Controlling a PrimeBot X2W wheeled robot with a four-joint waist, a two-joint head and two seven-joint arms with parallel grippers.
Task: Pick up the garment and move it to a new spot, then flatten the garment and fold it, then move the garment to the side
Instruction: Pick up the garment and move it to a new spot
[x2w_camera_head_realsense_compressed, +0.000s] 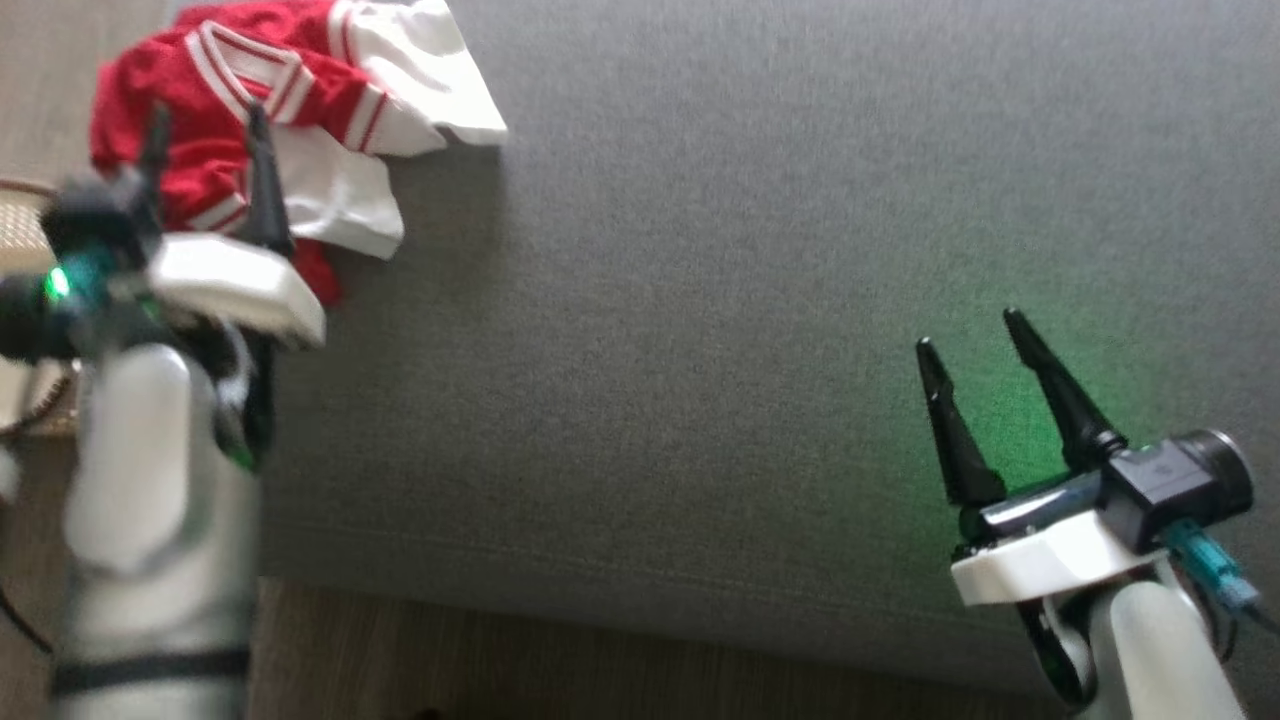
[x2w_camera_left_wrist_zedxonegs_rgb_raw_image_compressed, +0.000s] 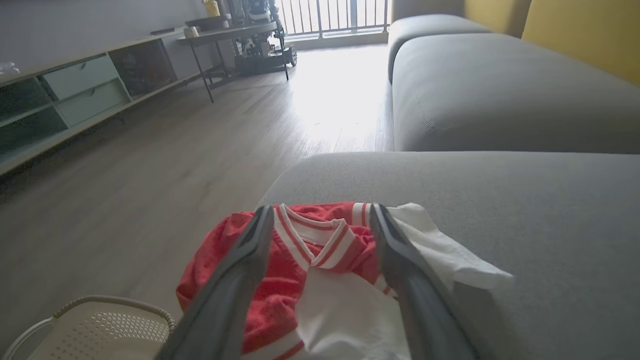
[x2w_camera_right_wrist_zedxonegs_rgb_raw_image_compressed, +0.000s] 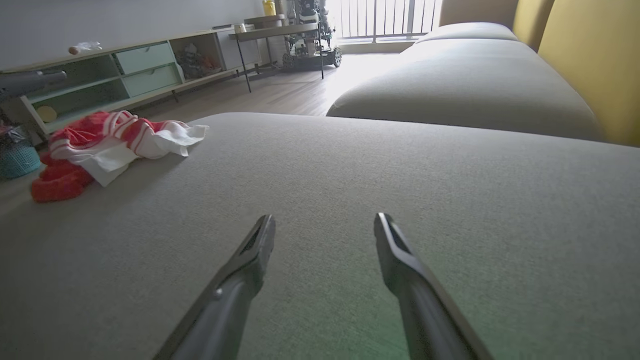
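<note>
Garment (x2w_camera_left_wrist_zedxonegs_rgb_raw_image_compressed: 312, 280) lies crumpled just ahead of the wide-spread left hand (x2w_camera_left_wrist_zedxonegs_rgb_raw_image_compressed: 321, 210).

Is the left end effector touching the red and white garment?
Cannot tell. In the left wrist view the open left end effector straddles the garment, overlapping it, but neither contact nor a gap shows plainly; the head view is blurred there.

My left claw (x2w_camera_head_realsense_compressed: 206, 115) is wide open up at the far left, reaching well forward; right claw (x2w_camera_head_realsense_compressed: 968, 332) is wide open too, hanging back lower right.
</note>
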